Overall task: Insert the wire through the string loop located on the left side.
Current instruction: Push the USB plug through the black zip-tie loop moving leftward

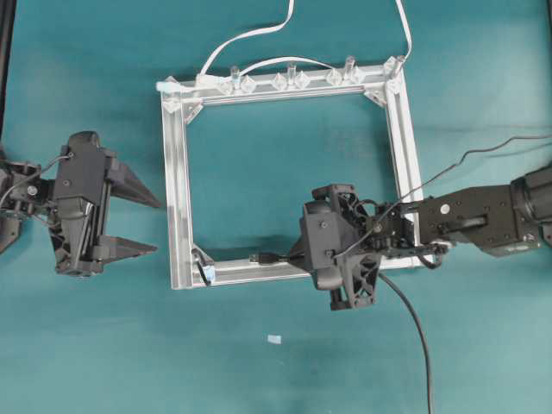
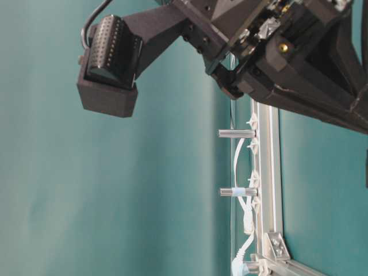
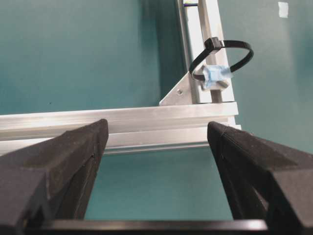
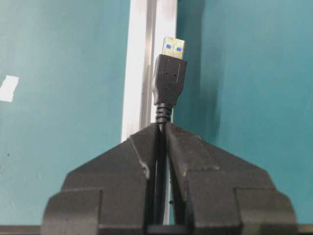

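The wire (image 1: 263,258) is a thin black cable ending in a USB plug (image 4: 170,78). My right gripper (image 1: 293,257) is shut on the cable just behind the plug, above the bottom rail of the aluminium frame (image 1: 177,190). The plug points left toward the string loop (image 1: 205,272) at the frame's bottom-left corner, a short gap away. In the left wrist view the string loop (image 3: 244,61) stands as a dark ring on a silver corner bracket with bluish tape. My left gripper (image 1: 157,226) is open and empty, just left of the frame's left rail, above the loop's corner.
White cables (image 1: 259,34) run off the frame's top rail, which carries clear clips and upright pegs (image 1: 291,79). A small white scrap (image 1: 274,339) lies on the teal table below the frame. The wire trails from my right gripper toward the bottom of the overhead view.
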Controlling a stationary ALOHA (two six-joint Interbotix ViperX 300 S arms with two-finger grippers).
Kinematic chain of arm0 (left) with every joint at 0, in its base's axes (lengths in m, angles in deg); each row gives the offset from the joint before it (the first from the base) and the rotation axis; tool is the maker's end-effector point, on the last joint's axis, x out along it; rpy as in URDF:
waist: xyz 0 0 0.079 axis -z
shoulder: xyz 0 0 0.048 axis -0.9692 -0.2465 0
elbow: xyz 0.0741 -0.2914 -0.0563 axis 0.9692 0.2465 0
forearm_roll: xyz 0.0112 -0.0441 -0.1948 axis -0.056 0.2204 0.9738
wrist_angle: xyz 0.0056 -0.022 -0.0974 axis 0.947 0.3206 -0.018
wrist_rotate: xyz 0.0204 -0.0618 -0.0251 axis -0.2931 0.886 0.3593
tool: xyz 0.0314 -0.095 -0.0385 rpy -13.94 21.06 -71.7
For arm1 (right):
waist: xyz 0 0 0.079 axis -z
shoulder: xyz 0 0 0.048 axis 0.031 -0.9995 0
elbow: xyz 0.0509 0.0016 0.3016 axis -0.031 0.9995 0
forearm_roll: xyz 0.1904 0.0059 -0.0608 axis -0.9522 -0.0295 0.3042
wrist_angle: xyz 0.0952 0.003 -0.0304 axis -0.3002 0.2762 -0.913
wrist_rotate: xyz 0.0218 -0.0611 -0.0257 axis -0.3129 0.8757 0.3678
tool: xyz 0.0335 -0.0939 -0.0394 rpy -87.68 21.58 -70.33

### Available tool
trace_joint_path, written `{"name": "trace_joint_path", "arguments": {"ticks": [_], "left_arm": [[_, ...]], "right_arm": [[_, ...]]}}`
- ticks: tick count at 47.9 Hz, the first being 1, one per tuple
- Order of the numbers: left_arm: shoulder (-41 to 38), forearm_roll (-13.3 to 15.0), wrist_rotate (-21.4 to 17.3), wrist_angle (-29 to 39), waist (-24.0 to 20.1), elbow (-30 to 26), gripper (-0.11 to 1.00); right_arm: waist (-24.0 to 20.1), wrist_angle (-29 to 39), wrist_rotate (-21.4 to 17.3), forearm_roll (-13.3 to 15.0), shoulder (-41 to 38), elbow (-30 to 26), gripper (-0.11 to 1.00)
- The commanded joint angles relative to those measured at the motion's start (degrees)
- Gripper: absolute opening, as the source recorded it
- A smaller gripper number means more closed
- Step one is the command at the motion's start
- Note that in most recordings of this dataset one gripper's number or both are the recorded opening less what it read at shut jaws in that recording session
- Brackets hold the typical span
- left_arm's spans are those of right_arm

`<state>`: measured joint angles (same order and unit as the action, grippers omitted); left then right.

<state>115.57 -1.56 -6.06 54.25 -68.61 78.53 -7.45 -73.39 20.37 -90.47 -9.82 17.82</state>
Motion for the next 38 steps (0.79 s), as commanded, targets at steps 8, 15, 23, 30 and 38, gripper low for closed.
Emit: {"name": "trace_joint_path", "arguments": {"ticks": [8,15,23,30,38], "left_arm": [[0.3,0.0,0.4,-0.2,0.3,-0.4,0.83],[0.3,0.0,0.4,-0.3,0.3,-0.4,0.83],[0.3,0.0,0.4,-0.3,0.3,-0.4,0.83],[0.4,0.0,0.4,-0.3,0.3,-0.4,0.83],[0.4,0.0,0.4,-0.3,0.3,-0.4,0.83]], "right_arm": [[0.1,-0.4,0.1,0.1,1.9,-1.4,0.07],[0.1,-0.4,0.1,0.2,2.0,-1.7,0.07],[0.1,-0.4,0.0,1.1,2.0,-1.8,0.07],[0.1,-0.4,0.1,1.5,2.0,-2.1,0.07],[0.1,-1.0,0.1,1.6,2.0,-2.0,0.07]]}}
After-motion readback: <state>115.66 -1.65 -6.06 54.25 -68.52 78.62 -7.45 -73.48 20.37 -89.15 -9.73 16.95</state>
